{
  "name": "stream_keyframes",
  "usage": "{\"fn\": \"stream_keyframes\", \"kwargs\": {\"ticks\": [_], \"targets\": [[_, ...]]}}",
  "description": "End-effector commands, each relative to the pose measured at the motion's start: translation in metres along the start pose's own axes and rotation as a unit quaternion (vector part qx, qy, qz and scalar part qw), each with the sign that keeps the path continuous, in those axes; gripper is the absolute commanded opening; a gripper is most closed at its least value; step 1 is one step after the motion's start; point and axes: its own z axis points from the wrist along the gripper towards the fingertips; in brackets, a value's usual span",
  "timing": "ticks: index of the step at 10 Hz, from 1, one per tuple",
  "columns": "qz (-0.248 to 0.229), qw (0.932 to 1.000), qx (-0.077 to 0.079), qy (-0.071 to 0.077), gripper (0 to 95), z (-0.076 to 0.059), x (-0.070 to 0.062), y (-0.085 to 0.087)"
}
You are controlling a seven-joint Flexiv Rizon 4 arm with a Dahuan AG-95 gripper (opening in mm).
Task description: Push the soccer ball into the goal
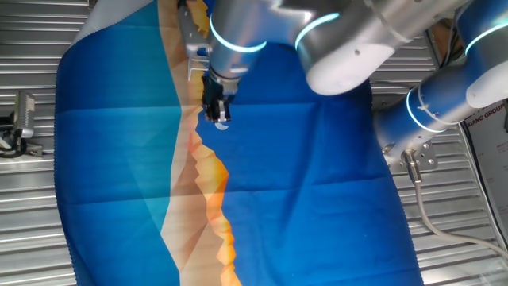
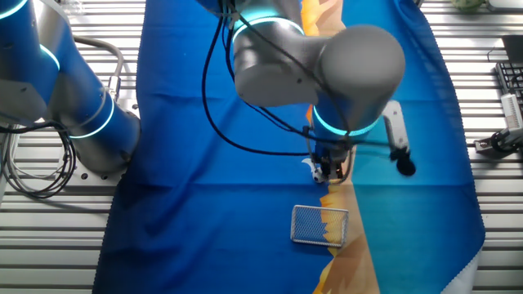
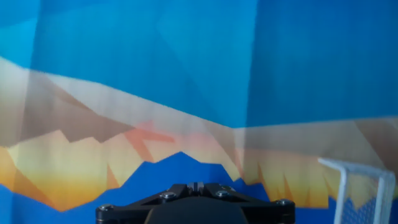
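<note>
On the blue cloth (image 2: pixel 204 204), the claw (image 2: pixel 327 169), its state unclear, hangs near the goal (image 2: pixel 319 224); the soccer ball (image 2: pixel 316 171) beside it needs nudging goalward.

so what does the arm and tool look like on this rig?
Silver-grey rounded arm links with glowing cyan light rings at the joints, and blue segments nearer the base. Black cables loop along the arm. The tool is small, black and two-fingered; its dark housing shows screw heads in the hand view.
</note>
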Motion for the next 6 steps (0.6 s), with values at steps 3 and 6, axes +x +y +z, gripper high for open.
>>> {"fn": "stream_keyframes", "kwargs": {"ticks": [3,6], "targets": [[0.025,0.9995,-0.021,-0.004,0.0,0.0018,-0.0011,-0.0008],[0.026,0.9995,-0.016,-0.006,0.0,0.0014,-0.0013,0.0010]]}}
